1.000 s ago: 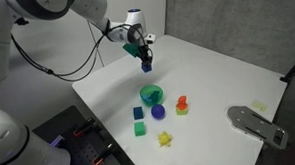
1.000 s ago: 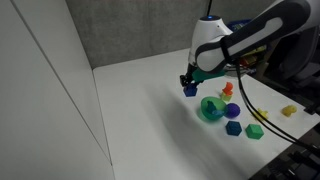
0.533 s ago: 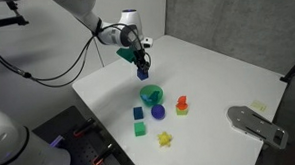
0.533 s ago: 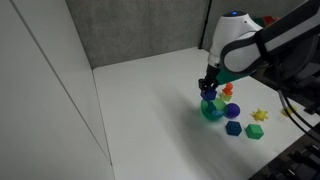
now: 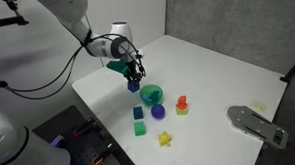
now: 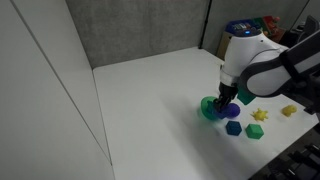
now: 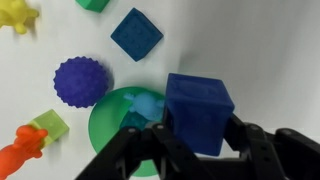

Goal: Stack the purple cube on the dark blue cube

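**Purple cube held in the air beside the green bowl**

The gripper (image 7: 203,135) is closed on the purple cube (image 7: 200,108). Its dark fingers (image 7: 160,145) press two opposite sides of the block, which is lifted clear of the white tabletop (image 7: 270,50). In the wrist view the held cube overlaps the rim of a green bowl (image 7: 112,128). The dark blue cube (image 7: 136,34) rests on the tabletop past the bowl, apart from the held block, with a knobbly purple ball (image 7: 82,81) near it. In an exterior view the gripper (image 5: 134,83) hangs just beside the bowl (image 5: 153,95). The dark blue cube (image 5: 139,112) lies nearer the camera, with a green cube (image 5: 141,129) in front of it and a yellow star (image 5: 165,140) off to one side.
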`<state>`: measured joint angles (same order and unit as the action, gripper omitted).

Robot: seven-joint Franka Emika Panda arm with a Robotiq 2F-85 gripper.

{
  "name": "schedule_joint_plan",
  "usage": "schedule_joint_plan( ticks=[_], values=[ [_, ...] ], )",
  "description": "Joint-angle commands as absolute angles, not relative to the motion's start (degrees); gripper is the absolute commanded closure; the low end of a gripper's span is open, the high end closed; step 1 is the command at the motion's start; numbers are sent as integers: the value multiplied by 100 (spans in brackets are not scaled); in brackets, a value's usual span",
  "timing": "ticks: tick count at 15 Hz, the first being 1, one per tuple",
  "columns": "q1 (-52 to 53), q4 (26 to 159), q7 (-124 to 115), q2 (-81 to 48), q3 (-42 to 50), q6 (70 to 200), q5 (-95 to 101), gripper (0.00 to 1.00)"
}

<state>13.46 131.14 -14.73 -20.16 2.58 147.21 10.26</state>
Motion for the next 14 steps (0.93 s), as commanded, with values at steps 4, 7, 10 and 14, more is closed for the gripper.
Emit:
schedule_joint_plan(
  ticks=[4, 7, 10, 14],
  values=[
    [1121, 13904, -1197, -1602, 249, 14892, 1504, 76],
    [989, 14093, -1175, -1537, 302, 14973, 1582, 76],
    [854, 14139, -1220, -1622, 404, 15290, 1649, 76],
    [651, 14096, -1182, -1820, 502, 15647, 1496, 76]
  ],
)
